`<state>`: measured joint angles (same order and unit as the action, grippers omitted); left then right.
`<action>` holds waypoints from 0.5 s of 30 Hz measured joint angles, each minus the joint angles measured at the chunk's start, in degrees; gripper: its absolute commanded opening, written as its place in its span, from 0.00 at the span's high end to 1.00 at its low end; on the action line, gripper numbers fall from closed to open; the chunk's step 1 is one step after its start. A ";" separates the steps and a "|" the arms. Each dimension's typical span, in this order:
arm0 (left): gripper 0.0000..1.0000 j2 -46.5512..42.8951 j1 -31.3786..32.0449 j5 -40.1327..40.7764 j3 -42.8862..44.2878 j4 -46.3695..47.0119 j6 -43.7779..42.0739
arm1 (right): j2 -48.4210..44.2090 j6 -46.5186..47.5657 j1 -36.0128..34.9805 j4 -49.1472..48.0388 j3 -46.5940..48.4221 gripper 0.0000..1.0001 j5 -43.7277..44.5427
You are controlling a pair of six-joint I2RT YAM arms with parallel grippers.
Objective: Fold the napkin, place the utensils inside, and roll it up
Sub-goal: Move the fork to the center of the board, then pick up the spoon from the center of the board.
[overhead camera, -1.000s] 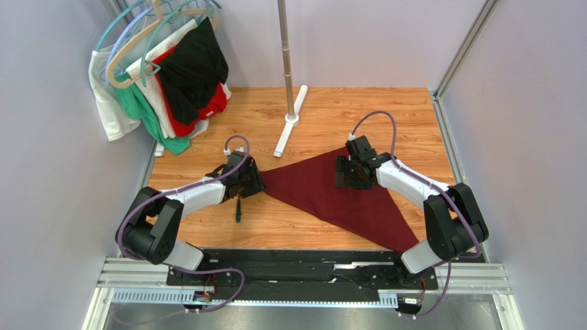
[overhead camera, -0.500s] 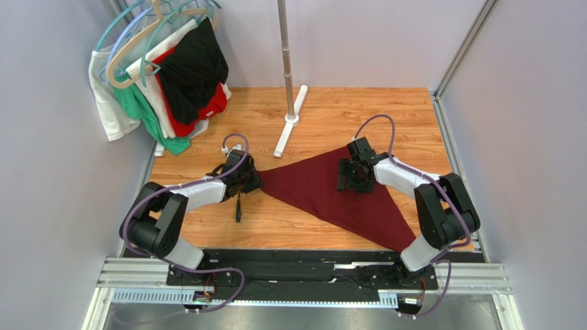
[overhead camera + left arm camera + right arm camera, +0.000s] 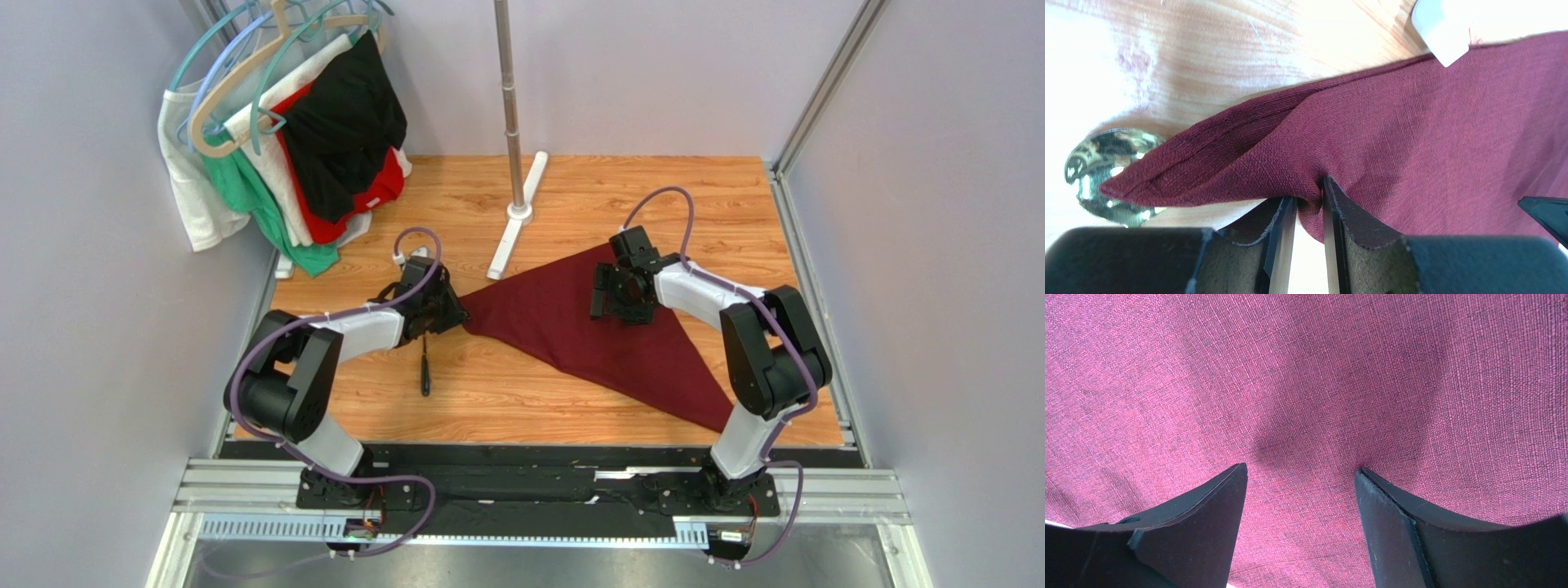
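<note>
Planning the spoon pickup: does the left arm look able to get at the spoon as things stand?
Probably not straight away: the left gripper is shut on the napkin corner, which overlaps the spoon. Its handle lies bare on the table close by, so releasing should free the way.

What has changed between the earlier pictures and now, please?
Both arms moved away from their bases, and the napkin slid that way with them; its near corner now lies farther from the near edge of the table. The left gripper has its jaws shut on the napkin's left corner; the right gripper presses on the cloth with jaws open. The spoon, the hanging clothes and the pole stayed put.
</note>
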<state>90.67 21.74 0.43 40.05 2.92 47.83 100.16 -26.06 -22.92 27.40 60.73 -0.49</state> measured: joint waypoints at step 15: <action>0.58 0.83 -1.20 -1.57 1.16 -0.26 -0.22 | 0.24 2.93 0.04 0.02 1.16 0.28 -0.68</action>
<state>91.50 20.53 -1.15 41.21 2.66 47.62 100.40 -23.14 -22.87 27.42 61.89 -1.17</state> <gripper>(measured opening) 0.365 0.714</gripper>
